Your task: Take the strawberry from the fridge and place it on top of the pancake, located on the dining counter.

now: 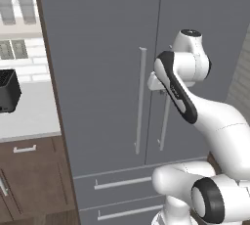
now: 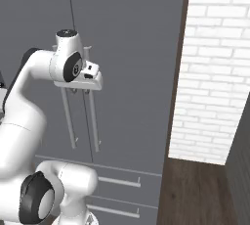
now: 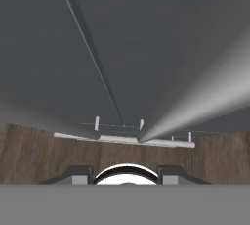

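Strawberry presumably sits behind the fridge [image 1: 107, 72] doors, both closed. Gripper [image 2: 80, 88] hangs just before the 2 vertical handles (long axes upright); its finger spread I cannot tell.

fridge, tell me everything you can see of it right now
The fridge is tall, plain grey and matte, with two doors meeting at a thin centre seam, both shut. Two long vertical silver bar handles flank the seam, and two drawers with horizontal bars sit below. A dark brown panel frames its left side. The gripper is right at the handles; contact is unclear.
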